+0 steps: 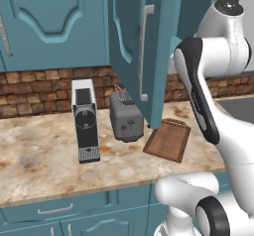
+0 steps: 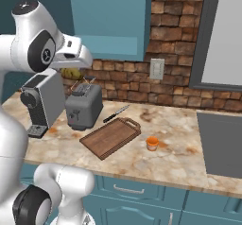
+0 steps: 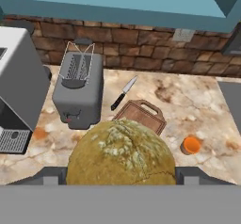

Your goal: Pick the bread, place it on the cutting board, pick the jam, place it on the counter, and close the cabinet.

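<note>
Yellowish-tan bread sits pinched in the claw, held high above the desk. Below lie the cutting board, a knife and a toaster; the orange jam stands right of the board.
</note>
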